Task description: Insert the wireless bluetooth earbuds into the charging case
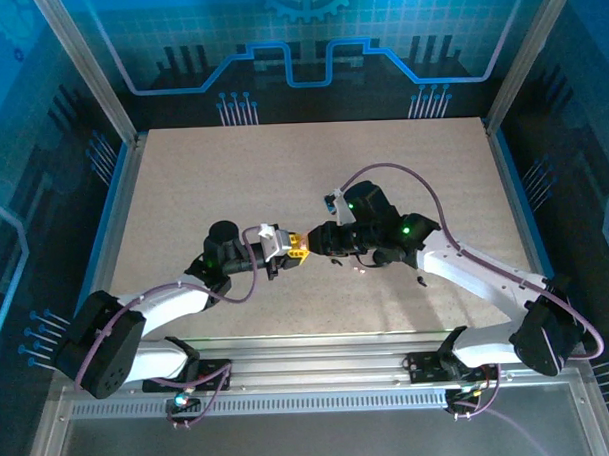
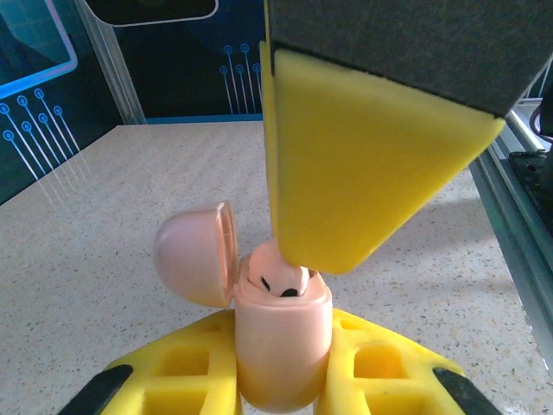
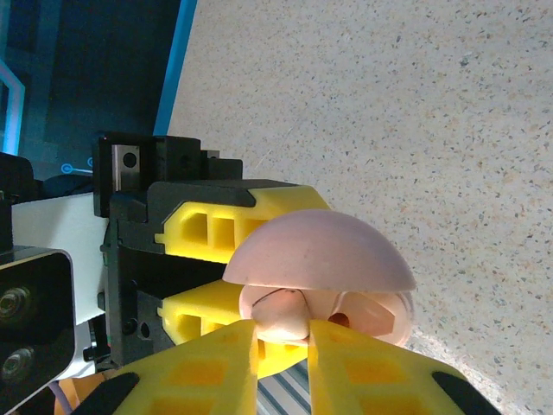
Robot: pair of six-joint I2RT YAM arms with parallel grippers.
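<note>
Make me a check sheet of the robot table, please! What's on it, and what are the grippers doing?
Surface: speckled beige table.
Job's things: pink charging case, lid open; pinkish earbud at its mouth.
Clutter: small dark bit on the table, too small to name.
Grippers: left gripper shut on the charging case; right gripper part open at the earbud.
Cables: purple cables loop along both arms.
Surroundings: blue printed walls; metal rail in front.
</note>
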